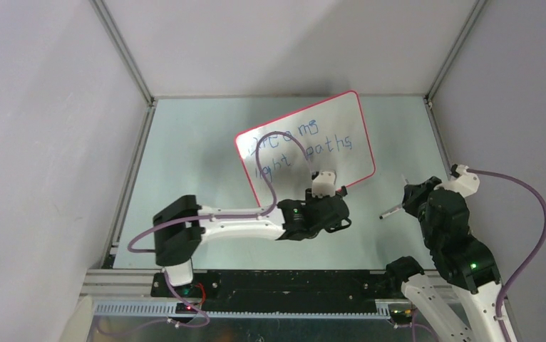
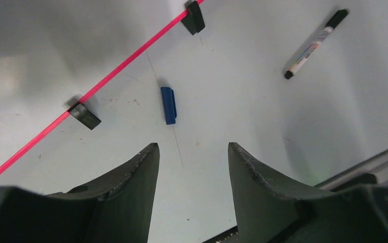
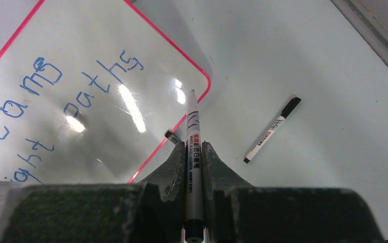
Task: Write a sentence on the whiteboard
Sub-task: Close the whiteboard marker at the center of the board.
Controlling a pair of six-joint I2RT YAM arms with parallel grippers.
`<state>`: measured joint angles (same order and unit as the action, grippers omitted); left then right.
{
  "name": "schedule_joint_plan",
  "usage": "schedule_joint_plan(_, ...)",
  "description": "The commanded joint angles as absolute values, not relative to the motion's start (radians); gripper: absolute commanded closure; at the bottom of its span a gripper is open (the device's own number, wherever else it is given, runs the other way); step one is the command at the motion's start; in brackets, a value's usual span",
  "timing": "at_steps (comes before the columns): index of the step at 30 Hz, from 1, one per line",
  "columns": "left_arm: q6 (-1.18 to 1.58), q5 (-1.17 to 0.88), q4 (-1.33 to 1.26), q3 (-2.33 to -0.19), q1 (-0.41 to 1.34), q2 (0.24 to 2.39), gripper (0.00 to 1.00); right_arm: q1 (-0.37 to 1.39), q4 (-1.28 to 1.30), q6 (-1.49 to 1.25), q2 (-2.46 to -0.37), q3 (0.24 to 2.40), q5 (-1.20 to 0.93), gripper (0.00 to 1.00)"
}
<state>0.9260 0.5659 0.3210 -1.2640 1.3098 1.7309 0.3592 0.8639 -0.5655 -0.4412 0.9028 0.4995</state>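
Red-pink at its rim and glossy white, the whiteboard [image 1: 341, 121] sits skewed toward the back centre of the pale table [image 1: 184, 157], with two black clip feet [image 2: 84, 115] along its near edge. The sentence [image 1: 334, 144], in blue handwriting, runs across it in two lines; the right wrist view catches "eams" above "ight paths". Grey walls close the table on three sides, and metal rails [image 1: 131, 171] line its left and right edges. Bare table lies to the left of the board and between its near edge and the arm bases. A blue marker cap [image 2: 168, 105] lies just beside the rim on that near strip, and a black-capped marker [image 3: 272, 130] lies apart, to the right of the board's corner. The left gripper [image 2: 192, 152] sits just off the near edge, jaws parted with only tabletop between them. The right gripper [image 3: 193, 152] is clamped on a white-barrelled marker [image 3: 191, 116], whose tip points toward the board's near right corner. Whether it touches anything cannot be told.
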Motion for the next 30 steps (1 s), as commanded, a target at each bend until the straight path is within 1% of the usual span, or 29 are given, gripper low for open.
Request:
schedule_joint_plan(1,0.919,0.569,0.39,-1.356,1.314,1.832,0.43,0.36,0.863,-0.588,-0.412,0.907,0.546,1.0)
schedule_joint_plan(4,0.888,0.557,0.437,-1.426,1.315,1.896,0.43,0.36,0.86,-0.586,-0.396,0.907,0.548,1.0)
schedule_joint_plan(12,0.854,0.533,0.478,-1.491,1.307,2.013,0.45,0.361,0.857,-0.581,-0.384,0.907,0.541,1.0)
schedule_joint_plan(30,0.819,0.521,0.472,-1.559,1.221,2.112,0.47,0.362,0.845,-0.562,-0.385,0.906,0.521,1.0)
